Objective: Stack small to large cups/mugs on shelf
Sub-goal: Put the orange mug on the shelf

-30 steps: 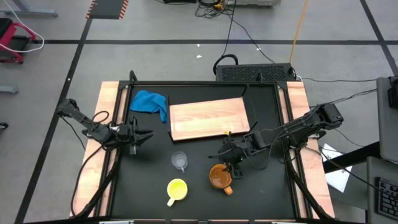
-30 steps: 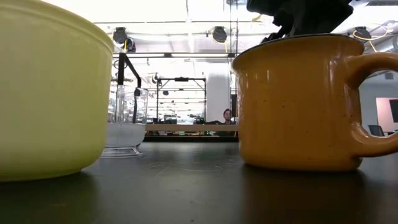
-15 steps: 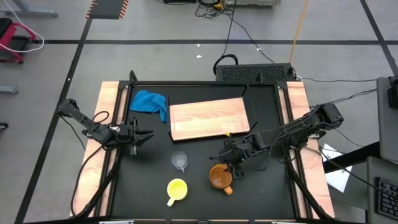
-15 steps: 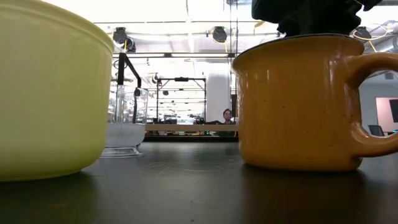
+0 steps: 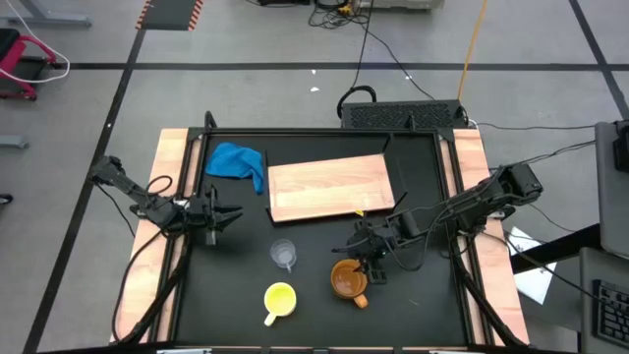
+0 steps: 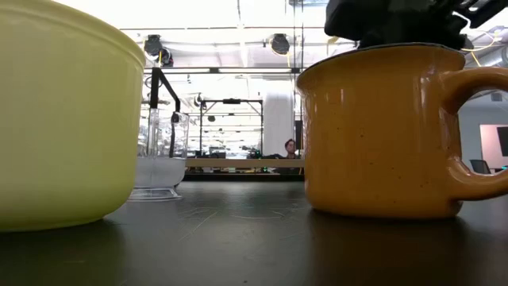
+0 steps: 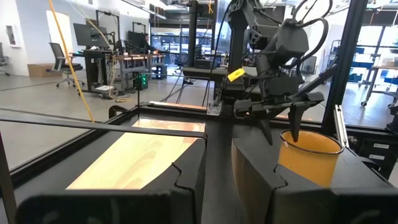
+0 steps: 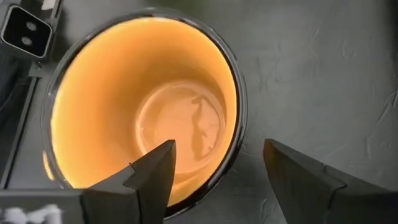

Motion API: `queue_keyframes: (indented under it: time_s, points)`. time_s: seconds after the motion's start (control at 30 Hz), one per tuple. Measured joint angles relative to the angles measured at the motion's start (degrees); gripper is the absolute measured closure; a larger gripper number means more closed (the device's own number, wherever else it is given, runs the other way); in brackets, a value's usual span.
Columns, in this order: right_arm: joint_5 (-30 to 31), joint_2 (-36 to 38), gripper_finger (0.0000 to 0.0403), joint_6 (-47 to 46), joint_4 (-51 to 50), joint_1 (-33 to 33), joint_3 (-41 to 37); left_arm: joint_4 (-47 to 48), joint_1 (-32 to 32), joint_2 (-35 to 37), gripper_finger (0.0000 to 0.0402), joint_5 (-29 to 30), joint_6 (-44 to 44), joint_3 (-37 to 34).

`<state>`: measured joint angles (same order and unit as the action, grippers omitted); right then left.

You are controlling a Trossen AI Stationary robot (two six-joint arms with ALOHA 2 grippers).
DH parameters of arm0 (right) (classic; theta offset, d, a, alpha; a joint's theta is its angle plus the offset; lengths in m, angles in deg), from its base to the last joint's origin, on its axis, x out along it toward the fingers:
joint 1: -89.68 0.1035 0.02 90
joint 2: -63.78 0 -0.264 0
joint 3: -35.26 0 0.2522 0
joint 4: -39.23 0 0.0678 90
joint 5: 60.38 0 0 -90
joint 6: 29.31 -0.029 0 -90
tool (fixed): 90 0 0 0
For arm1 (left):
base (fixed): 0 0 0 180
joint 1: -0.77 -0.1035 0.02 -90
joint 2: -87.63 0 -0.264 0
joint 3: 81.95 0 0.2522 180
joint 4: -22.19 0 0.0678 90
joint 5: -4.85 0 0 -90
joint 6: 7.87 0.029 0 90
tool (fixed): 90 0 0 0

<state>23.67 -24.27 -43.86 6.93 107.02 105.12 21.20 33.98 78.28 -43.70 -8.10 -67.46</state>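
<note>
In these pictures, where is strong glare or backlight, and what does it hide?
Low view: bright ceiling light behind the yellow mug washes out the top of the picture; the right gripper above the orange mug is a dark silhouette. Right wrist view: the mug's glossy inside shows a reflection. Left wrist view: the shelf looks pale and glared.

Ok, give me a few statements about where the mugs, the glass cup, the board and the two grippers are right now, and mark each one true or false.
1. The right gripper is open, one finger inside the orange-brown mug and one outside its wall. True.
2. The yellow mug stands on the wooden board. False: it stands on the black table, nearer the front.
3. The glass cup is inside the yellow mug. False: it stands alone on the table.
4. The left gripper holds nothing. True.
5. The board is bare. True.
</note>
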Motion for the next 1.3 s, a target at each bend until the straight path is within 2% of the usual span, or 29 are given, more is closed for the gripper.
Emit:
queue_keyframes:
  time_s: [0.3,0.8,1.07,1.3]
  points:
    - [-0.02,0.0,0.0228,0.14,0.69,0.0,-0.13,0.0,0.0,0.0,0.032,0.0,0.51,0.0]
    - [-1.15,0.08,0.0389,0.42,1.79,0.02,-0.13,0.0,0.0,0.0,0.032,0.0,0.5,0.0]
    - [-3.02,-0.04,0.0393,-0.63,1.67,-0.52,1.02,0.65,-0.02,-0.02,0.032,0.0,0.25,0.0]
    - [-2.24,-0.07,0.0395,-0.61,-6.99,-3.21,9.61,1.27,-0.02,-0.01,0.032,0.01,0.08,0.0]
